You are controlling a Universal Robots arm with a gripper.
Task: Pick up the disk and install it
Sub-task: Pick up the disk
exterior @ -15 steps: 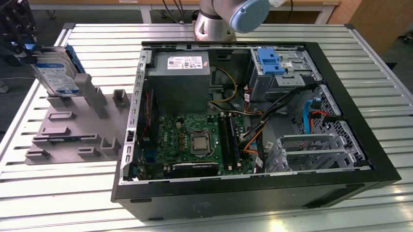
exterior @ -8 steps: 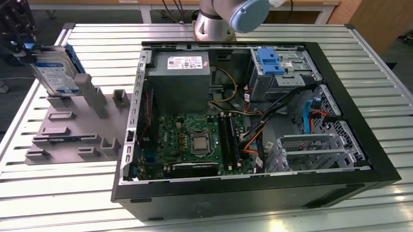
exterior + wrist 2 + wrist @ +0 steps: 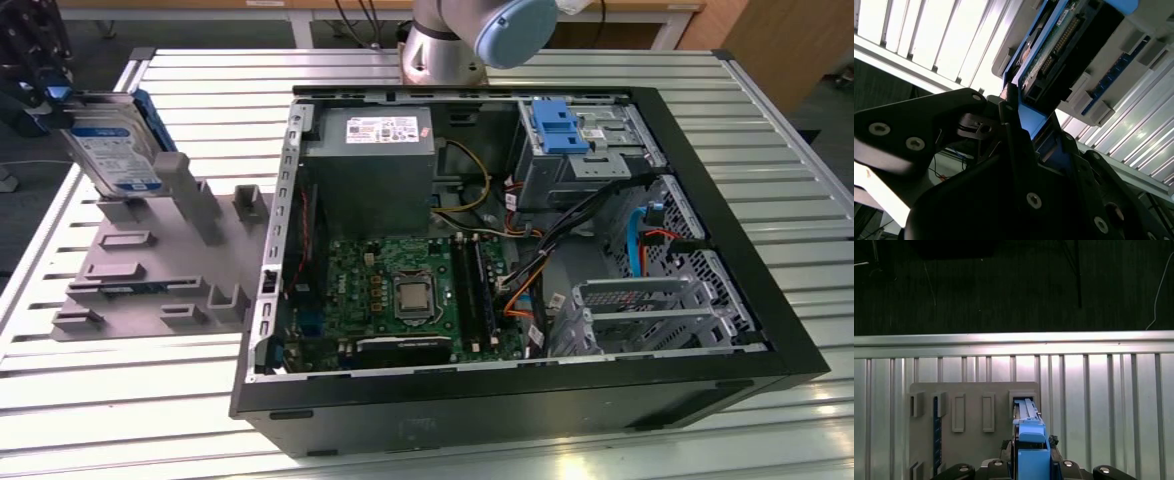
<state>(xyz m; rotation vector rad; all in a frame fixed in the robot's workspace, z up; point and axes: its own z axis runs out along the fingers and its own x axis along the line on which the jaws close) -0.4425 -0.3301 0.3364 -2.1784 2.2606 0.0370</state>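
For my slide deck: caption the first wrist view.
Gripper clasping the disk edge-on at the grey slotted fixture on the slatted table.

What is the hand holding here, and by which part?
It holds the disk; the hand pinches the edge of its blue carrier.

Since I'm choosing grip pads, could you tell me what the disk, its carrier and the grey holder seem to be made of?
The disk: silver casing, likely metal, under a glossy white-and-blue label. Its carrier: smooth blue, apparently moulded plastic. The grey holder: uniform matte grey, probably plastic, though I cannot be sure.
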